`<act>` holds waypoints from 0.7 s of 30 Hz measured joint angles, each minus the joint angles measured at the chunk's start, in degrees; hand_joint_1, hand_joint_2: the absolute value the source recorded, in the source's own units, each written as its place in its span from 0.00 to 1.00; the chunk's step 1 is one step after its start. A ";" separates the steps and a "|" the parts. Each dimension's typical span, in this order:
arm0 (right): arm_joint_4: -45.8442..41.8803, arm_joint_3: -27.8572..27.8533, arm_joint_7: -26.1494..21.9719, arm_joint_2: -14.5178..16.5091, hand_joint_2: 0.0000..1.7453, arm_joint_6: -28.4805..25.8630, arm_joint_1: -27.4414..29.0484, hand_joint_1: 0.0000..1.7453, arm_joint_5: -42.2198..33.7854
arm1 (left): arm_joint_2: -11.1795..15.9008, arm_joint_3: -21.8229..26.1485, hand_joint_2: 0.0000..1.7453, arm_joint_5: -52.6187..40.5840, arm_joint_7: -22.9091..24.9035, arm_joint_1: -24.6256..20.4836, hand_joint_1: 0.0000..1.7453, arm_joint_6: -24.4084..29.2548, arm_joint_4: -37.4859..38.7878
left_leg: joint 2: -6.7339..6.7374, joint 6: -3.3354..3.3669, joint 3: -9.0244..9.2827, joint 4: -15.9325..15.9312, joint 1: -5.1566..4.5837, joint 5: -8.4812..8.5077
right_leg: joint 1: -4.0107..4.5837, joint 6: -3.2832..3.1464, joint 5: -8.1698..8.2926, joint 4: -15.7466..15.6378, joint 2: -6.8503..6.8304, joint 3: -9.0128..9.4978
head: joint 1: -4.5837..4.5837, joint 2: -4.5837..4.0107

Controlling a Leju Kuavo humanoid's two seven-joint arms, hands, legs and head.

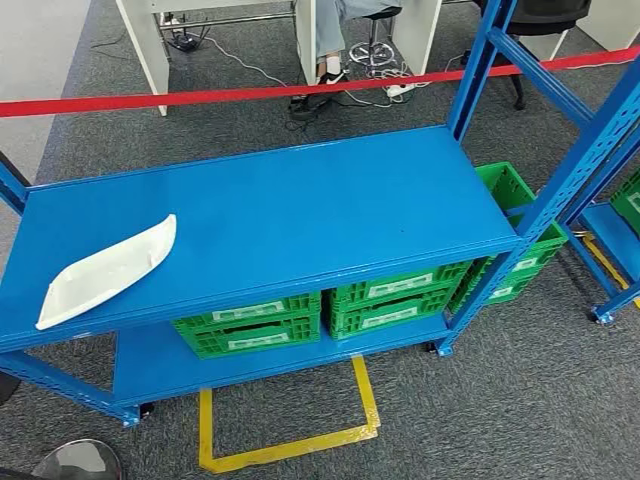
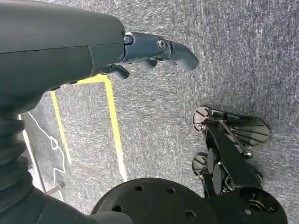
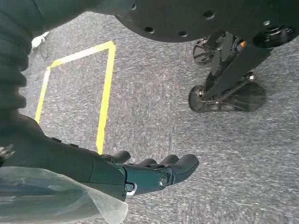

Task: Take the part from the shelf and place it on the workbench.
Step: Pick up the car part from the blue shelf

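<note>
Blue shelf (image 1: pixel 302 215) spans the head view, top level bare except for the white part (image 1: pixel 106 272), which lies flat at the near-left end, touching nothing else. Stacked green crates (image 1: pixel 249 325) visible: 2 stacks side by side on the lower level, 1 more by the right upright, and another crate at the far right edge. Yellow floor marking (image 1: pixel 287 445) sits on grey carpet just near of the shelf. Red tape (image 1: pixel 226 95) stretches across the far side. Left hand (image 2: pixel 155 51) hangs over the carpet, fingers loosely extended, holding nothing. Right hand (image 3: pixel 155 172) likewise, fingers apart and lightly curled, empty.
</note>
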 joint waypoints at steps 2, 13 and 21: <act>-0.88 0.02 0.34 -0.08 1.00 -0.36 0.50 0.00 -0.31 | 0.39 -0.53 1.00 0.67 0.00 0.23 0.00 0.38 -0.37 | 0.00 0.00 0.00 0.00 0.00 0.00 | 0.00 0.00 0.00 0.00 0.01 0.00 | -0.01 0.00; -12.26 2.13 4.29 -2.32 1.00 -5.36 6.22 0.00 -5.63 | 4.56 -7.38 1.00 9.86 -0.61 2.60 0.00 7.01 -7.12 | 0.00 0.01 0.00 0.00 0.02 -0.03 | 0.00 0.00 -0.07 0.00 0.00 0.00 | -0.01 0.00; -20.82 5.88 5.76 -5.24 1.00 -10.17 9.69 0.00 -11.46 | 7.38 -12.85 1.00 17.71 -3.42 3.54 0.00 11.30 -12.03 | 0.00 0.02 0.00 0.00 0.02 -0.03 | 0.00 0.00 -0.07 0.00 0.00 0.01 | -0.02 0.00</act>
